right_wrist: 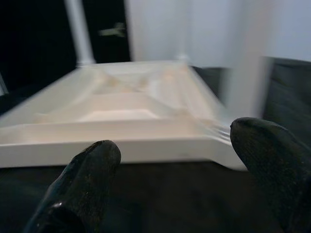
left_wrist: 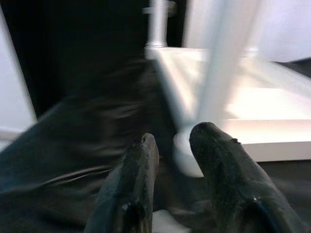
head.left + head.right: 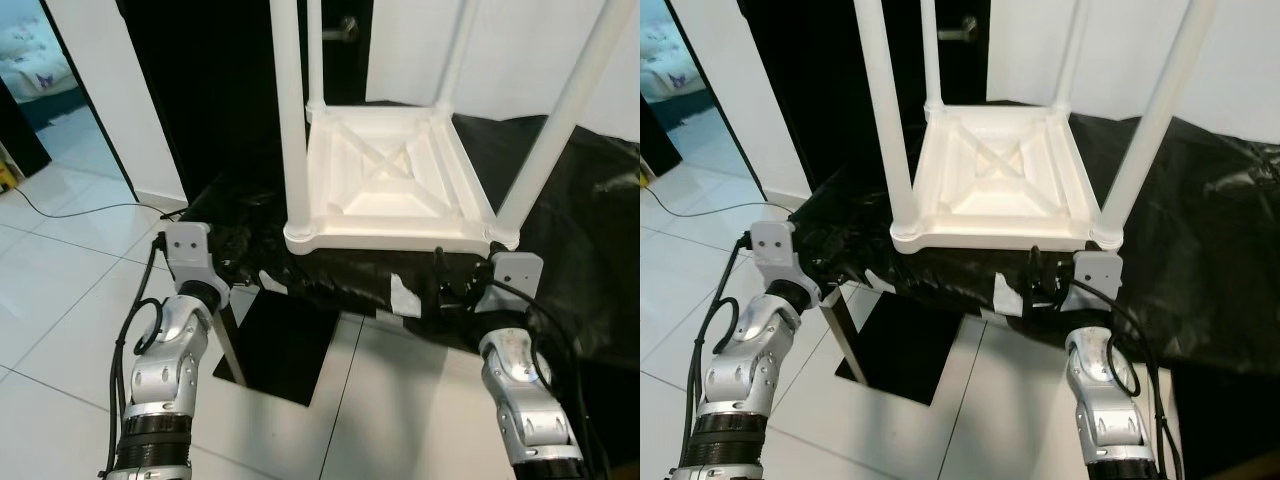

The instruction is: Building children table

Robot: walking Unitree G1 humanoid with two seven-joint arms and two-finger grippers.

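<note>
On top of a stand covered in black plastic (image 3: 250, 215) sits the white children table (image 3: 385, 180). It lies upside down, with its flat top on the plastic and its four legs pointing up. I can see the criss-cross ribs on its underside. The near left leg (image 3: 290, 120) and the near right leg (image 3: 560, 130) stand tall at the two front corners.

My left gripper (image 2: 170, 145) is low, just in front of the near left corner of the table. Its two black fingers (image 2: 133, 179) are only a little way apart, and nothing is between them. The bottom of the near left leg is just past the tips. That view is blurry.

My right gripper (image 1: 177, 155) is low too, in front of the near edge of the table, close to the right corner. Its fingers (image 1: 87, 179) are spread wide, and they hold nothing.

Bits of white tape (image 3: 403, 297) stick to the front of the plastic. Under me is a white tile floor (image 3: 60, 290), with a thin black cable (image 3: 90, 210) lying on it at my left.
</note>
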